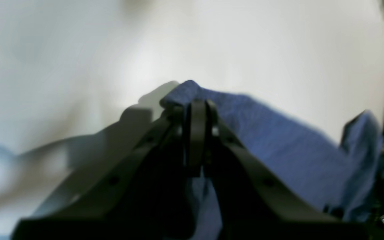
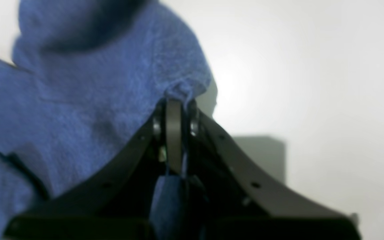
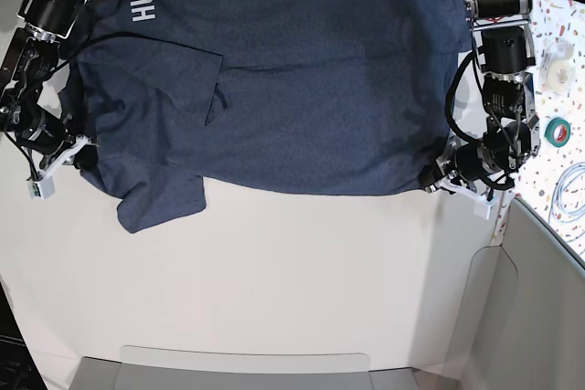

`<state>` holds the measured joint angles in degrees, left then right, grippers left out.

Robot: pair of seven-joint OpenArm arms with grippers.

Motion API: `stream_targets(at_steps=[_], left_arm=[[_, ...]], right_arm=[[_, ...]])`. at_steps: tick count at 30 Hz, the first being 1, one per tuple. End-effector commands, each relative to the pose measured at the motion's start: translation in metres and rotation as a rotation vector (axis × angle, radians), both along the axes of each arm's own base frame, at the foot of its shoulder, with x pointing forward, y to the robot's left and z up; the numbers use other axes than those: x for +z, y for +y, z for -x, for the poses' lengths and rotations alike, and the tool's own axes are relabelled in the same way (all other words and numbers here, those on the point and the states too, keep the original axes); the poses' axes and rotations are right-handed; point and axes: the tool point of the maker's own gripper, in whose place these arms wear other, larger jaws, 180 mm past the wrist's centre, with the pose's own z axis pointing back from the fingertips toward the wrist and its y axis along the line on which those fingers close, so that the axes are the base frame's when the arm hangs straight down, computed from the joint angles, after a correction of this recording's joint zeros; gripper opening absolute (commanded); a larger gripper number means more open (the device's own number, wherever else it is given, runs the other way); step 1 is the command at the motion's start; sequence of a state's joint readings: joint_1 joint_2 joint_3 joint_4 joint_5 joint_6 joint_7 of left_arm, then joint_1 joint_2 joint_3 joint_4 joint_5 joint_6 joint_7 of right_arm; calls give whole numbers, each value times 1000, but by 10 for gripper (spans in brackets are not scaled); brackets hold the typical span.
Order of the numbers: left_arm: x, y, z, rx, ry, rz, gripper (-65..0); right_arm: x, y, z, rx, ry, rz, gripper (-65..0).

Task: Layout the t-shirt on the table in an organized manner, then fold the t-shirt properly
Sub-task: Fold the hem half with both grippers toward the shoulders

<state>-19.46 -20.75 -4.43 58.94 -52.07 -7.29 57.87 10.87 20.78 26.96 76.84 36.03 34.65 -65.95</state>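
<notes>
The navy-blue t-shirt (image 3: 302, 89) lies spread across the far half of the white table (image 3: 292, 280), with white lettering (image 3: 143, 9) at its far left corner. One sleeve (image 3: 160, 203) sticks out toward the front left, and another part is folded over the body. My left gripper (image 3: 431, 177) is at the shirt's near right corner. In the left wrist view this gripper (image 1: 197, 106) is shut on a pinch of the blue t-shirt (image 1: 278, 140). My right gripper (image 3: 84, 160) is at the shirt's left edge; up close, the gripper (image 2: 175, 100) is shut on the t-shirt (image 2: 78, 100).
A speckled strip (image 3: 571, 70) along the right edge holds a green tape roll (image 3: 558, 131), a white roll (image 3: 555, 50) and a white cable (image 3: 571, 191). Grey panels stand at the front edge (image 3: 247, 364) and front right (image 3: 539, 308).
</notes>
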Motion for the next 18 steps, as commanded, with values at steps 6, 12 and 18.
stream_targets(at_steps=[6, 12, 18], left_arm=[[49, 13, 3, -29, -128, -55, -650], [76, 29, 28, -33, -163, -95, -650], [85, 40, 61, -34, -166, -156, -650]], right_arm=[[40, -7, -14, 11, -117, 59, -650], [47, -2, -5, 36, -138, 102, -650], [42, 1, 15, 60, -119, 143, -650]])
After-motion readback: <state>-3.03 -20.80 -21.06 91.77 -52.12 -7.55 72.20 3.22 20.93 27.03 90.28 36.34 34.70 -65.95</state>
